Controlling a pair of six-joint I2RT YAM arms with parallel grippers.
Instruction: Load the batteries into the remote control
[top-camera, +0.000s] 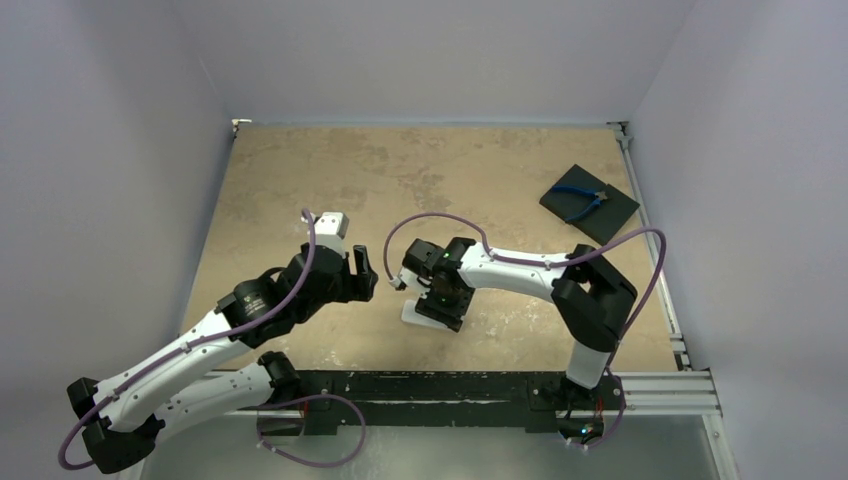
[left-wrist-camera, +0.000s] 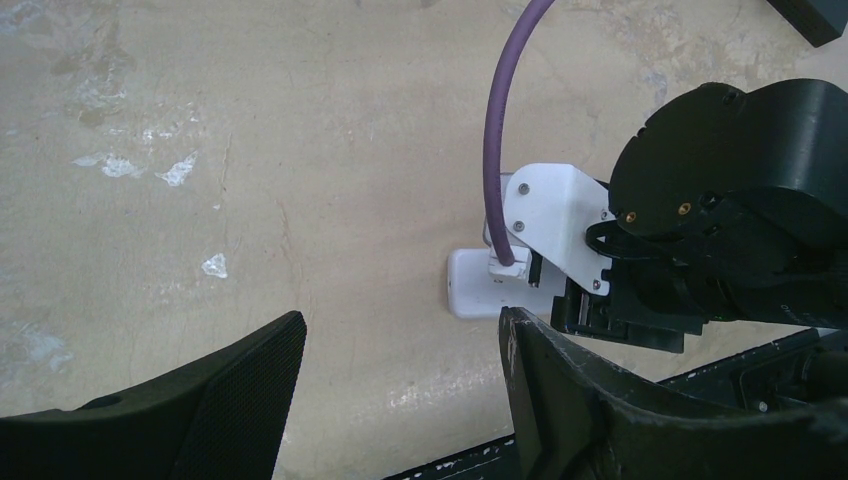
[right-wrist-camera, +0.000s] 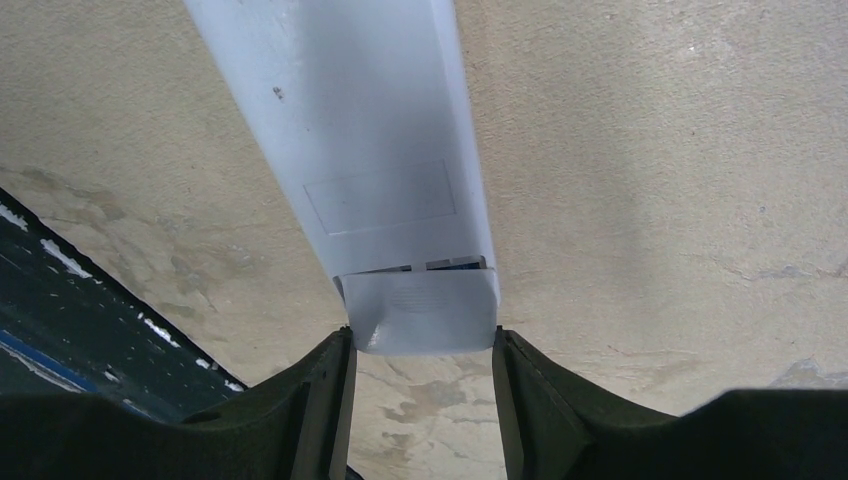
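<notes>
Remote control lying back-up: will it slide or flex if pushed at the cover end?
Likely stiff: the remote control looks like a rigid plastic slab. It probably slides easily, lying flat and smooth on the bare table. The cover shows a gap, so it may shift first.

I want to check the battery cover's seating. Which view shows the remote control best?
Right wrist: the remote control fills it, white back up, its end between the fingers of the right hand. Top external shows only a white corner beneath that hand; left wrist shows one end.

two arms, each with one gripper: the left gripper and the right gripper. one white remote. one black pad. one pair of pliers.
</notes>
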